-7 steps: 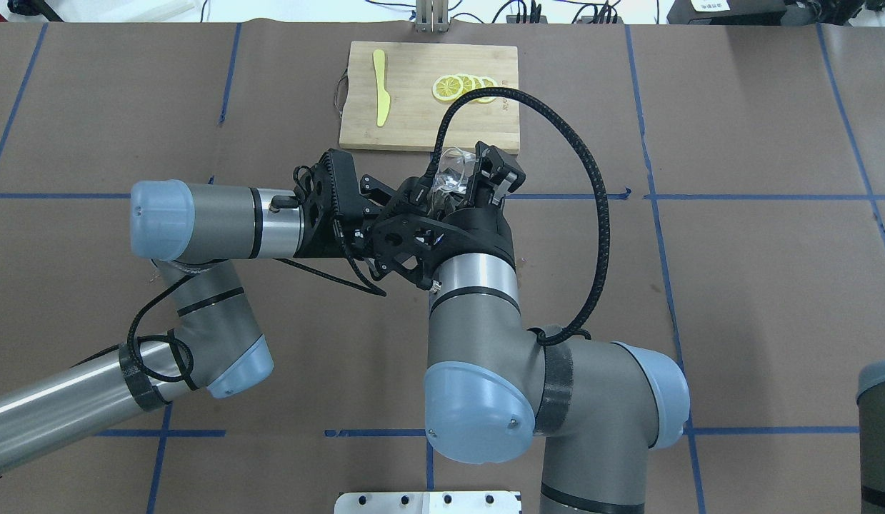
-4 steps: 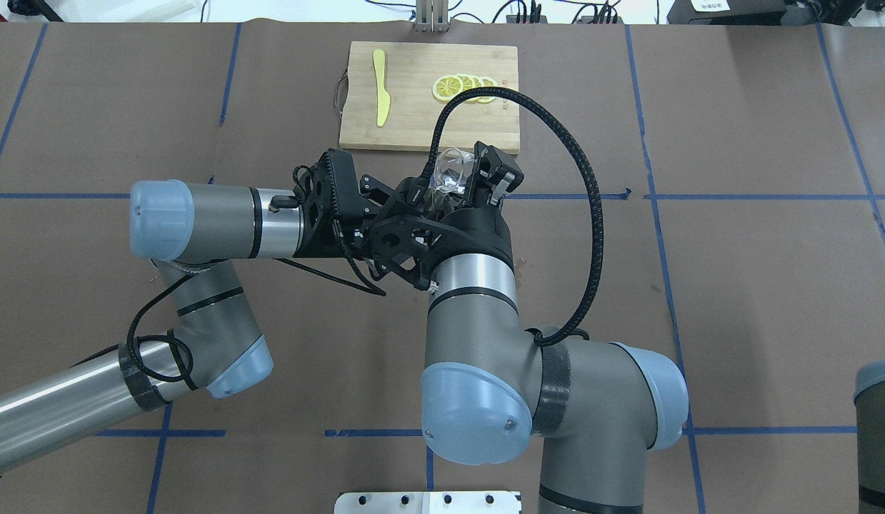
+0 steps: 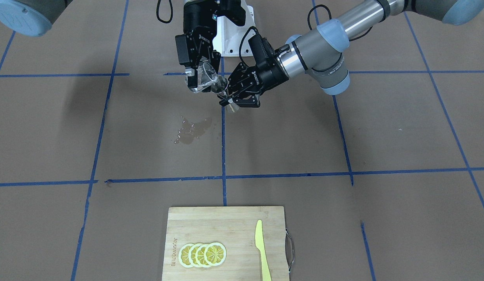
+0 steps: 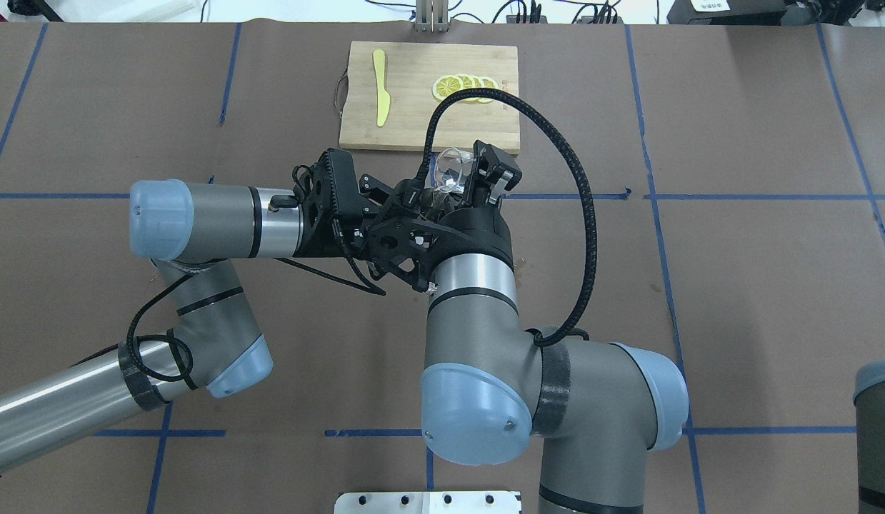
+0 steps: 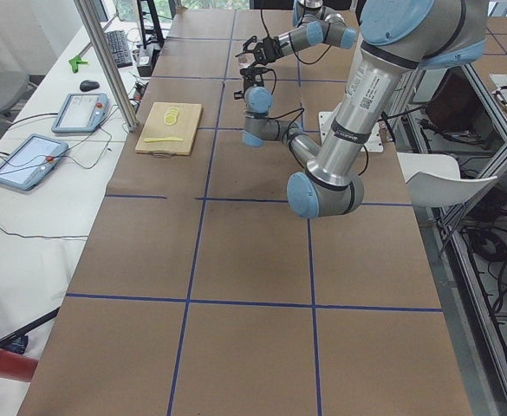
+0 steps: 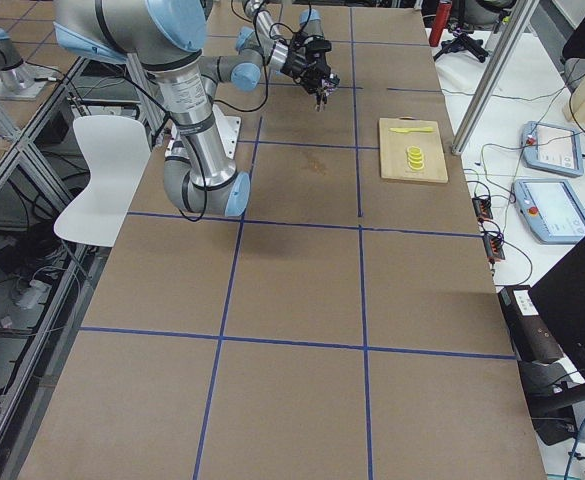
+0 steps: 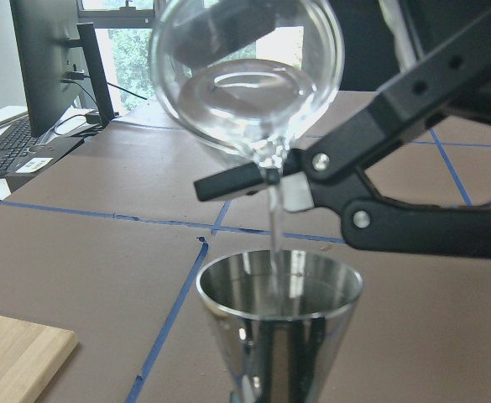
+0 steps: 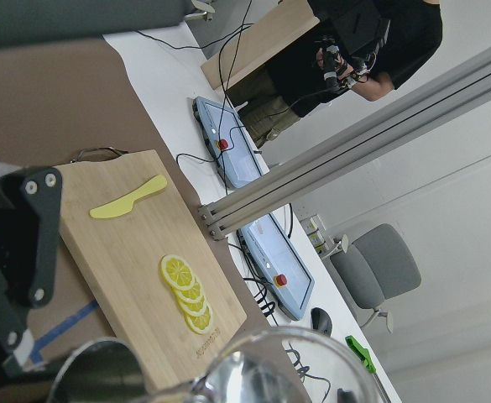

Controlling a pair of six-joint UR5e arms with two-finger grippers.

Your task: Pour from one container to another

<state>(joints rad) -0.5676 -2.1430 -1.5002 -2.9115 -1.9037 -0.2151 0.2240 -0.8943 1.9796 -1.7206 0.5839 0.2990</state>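
Front view: right claw [image 3: 199,77] clamped on tilted cup [image 3: 207,81], above the surface [image 3: 343,136]; left claw [image 3: 229,100] closed on jigger [image 3: 232,108] just under the cup's lip; wet patch [image 3: 193,130] on the near side. Left wrist view: thin clear stream runs from cup into jigger mouth directly beneath. Overhead: board [image 4: 413,121] with knife [image 4: 380,89] and lemon slices [image 4: 460,86], far side.

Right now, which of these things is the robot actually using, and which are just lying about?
In use:
glass cup, tilted and pouring, held in the right claw
steel jigger under it, catching the stream, held in the left claw

Lying about:
cutting board
lemon slices
yellow knife
wet patch
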